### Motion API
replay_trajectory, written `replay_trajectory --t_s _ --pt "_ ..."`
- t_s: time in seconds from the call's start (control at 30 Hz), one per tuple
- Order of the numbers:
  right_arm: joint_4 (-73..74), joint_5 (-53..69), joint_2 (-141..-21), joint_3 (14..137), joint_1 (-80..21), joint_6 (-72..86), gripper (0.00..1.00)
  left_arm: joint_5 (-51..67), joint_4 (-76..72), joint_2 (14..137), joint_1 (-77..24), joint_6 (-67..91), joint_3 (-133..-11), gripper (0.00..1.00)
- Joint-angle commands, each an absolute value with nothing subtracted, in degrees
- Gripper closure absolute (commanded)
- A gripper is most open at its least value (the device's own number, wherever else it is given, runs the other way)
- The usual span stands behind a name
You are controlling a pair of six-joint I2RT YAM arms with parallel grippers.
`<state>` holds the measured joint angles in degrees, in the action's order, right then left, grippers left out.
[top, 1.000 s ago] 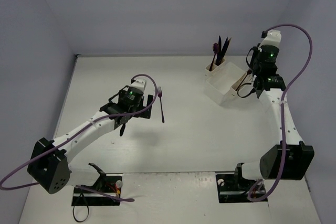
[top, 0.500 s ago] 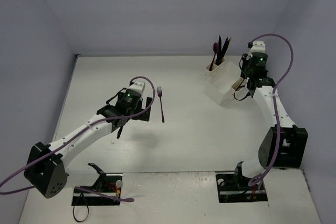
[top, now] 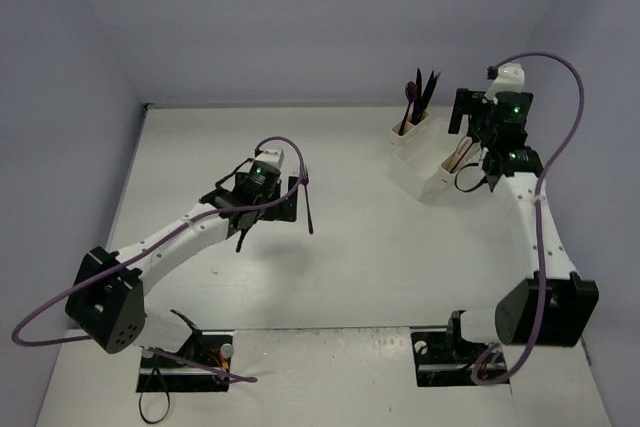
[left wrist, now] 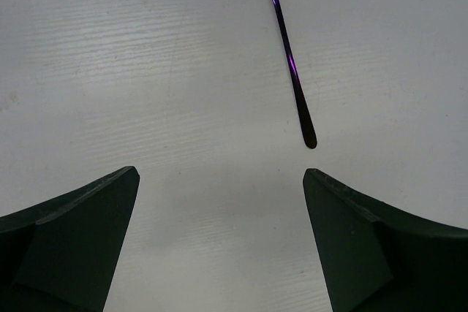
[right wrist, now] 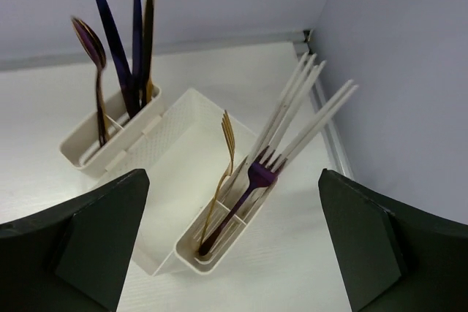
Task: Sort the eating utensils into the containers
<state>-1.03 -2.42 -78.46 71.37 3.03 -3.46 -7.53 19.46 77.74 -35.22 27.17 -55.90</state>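
A dark purple fork lies flat on the table. In the left wrist view the purple fork points its handle end at my left gripper, which is open and empty just short of it. My right gripper hangs open and empty above the white containers. The near cups hold a purple fork, a gold fork and several white plastic utensils. The far cups hold a purple spoon, dark knives and a gold knife.
The organizer stands at the back right of the table, close to the right wall and back wall. Both arm bases sit at the near edge. Purple cables loop off each arm.
My right gripper went from shut to open over the near cups and stayed at about the same height. My left arm shifted right, closer to the purple fork on the table.
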Motion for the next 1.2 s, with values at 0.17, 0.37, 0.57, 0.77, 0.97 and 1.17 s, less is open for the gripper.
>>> replay_trajectory --t_s 0.17,0.37,0.57,0.77,0.97,1.17 --pt "-1.31 -3.79 -56.88 67.21 3.34 7.44 0.00 -11.75 20.70 91.56 -34.89 33.95 -69.23 0.13" --pt "2.22 -2.47 -47.81 59.84 3.08 10.01 0.00 -13.70 25.09 103.06 -34.89 37.15 -79.62 0.22" --pt "5.64 -2.19 -43.98 56.96 1.48 11.11 0.00 -14.60 26.20 110.24 -34.98 39.89 -86.54 0.30" --pt "8.39 1.44 -40.50 54.64 0.35 13.50 0.00 -16.54 28.10 117.77 -34.98 41.37 -93.06 0.35" --pt "11.21 1.58 -37.65 54.18 -1.19 13.10 0.00 -17.45 29.18 121.48 -35.07 41.88 -95.10 0.49" --pt "12.41 2.55 -35.57 53.79 -1.77 12.56 0.00 -17.69 30.09 123.04 -35.24 43.55 -94.15 0.82"
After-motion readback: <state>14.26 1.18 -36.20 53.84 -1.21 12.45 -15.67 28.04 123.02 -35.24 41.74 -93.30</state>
